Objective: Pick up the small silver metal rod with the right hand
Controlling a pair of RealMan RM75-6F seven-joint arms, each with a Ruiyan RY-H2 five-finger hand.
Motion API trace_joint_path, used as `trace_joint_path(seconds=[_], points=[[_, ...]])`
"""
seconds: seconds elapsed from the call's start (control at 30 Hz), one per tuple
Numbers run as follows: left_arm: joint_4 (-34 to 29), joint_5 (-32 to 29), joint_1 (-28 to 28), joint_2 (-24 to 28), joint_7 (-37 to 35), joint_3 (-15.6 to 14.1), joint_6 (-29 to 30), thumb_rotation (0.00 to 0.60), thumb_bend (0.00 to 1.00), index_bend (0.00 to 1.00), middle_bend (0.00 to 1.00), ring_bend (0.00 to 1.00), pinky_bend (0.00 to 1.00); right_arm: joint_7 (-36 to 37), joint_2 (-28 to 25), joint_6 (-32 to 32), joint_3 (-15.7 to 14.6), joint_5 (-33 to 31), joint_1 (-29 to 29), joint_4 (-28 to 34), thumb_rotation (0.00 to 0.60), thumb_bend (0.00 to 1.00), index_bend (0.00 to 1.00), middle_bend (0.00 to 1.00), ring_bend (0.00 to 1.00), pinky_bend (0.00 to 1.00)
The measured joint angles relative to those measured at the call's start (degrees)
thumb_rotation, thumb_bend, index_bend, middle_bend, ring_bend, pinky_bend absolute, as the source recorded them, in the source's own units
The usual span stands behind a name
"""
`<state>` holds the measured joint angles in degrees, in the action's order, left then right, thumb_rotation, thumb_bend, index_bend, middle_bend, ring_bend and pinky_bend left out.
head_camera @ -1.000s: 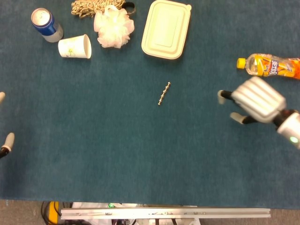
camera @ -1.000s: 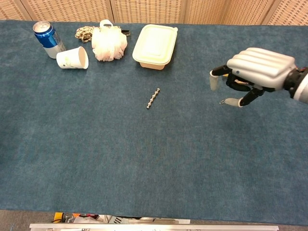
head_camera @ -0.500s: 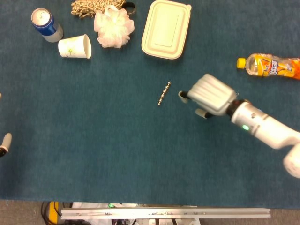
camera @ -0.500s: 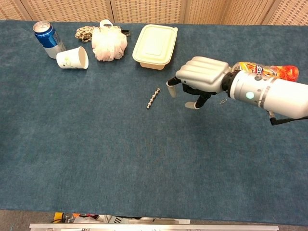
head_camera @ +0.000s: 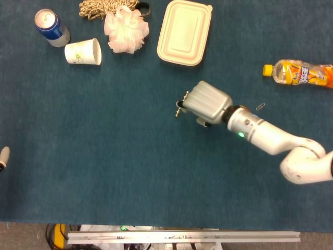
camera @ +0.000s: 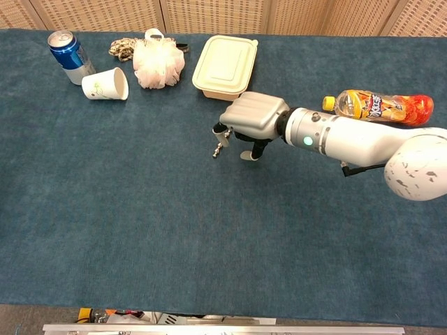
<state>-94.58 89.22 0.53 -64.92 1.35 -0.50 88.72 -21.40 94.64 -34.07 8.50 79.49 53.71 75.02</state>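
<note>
The small silver metal rod (head_camera: 179, 109) lies on the blue cloth at mid-table, its upper end covered by my right hand (head_camera: 207, 102). In the chest view the rod (camera: 219, 147) sticks out below the fingertips (camera: 222, 130) of the right hand (camera: 252, 116). The fingers hang down at the rod's top end and the thumb (head_camera: 201, 122) stands apart to the right, nothing lifted. The rod still rests flat on the cloth. Only a fingertip of my left hand (head_camera: 3, 155) shows at the left edge of the head view.
A cream lidded container (head_camera: 184, 32) stands behind the rod. At the back left are a white bath puff (head_camera: 126, 28), a tipped paper cup (head_camera: 83, 52), a blue can (head_camera: 50, 26) and a rope (head_camera: 101, 7). An orange drink bottle (head_camera: 301, 73) and a paper clip (head_camera: 260, 107) lie to the right.
My right hand has swept left across the table from near the bottle and now sits over the rod's upper end. The rod has not moved.
</note>
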Motion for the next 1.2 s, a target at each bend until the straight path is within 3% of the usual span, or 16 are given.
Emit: trace_joint_path(seconds=[0.53,1.2], points=[[1.42,-1.54,-0.37,0.05,-2.08,0.47,-0.16,0.6,0.32,0.06,0.11,0.09,0.06,3.07,8.24,0.61,-0.3,-0.37,5.11,-10.63,0.6,0.29,0.45,0.94,1.0,1.0],[1.89,-1.57,-0.78,0.04,-3.31,0.36,-0.02,0.6,0.32,0.06,0.11,0.09,0.06,3.7,10.25,-0.55,-1.65,-1.38,6.1,-13.84,0.6,0.29,0.48,0.95,1.0,1.0]])
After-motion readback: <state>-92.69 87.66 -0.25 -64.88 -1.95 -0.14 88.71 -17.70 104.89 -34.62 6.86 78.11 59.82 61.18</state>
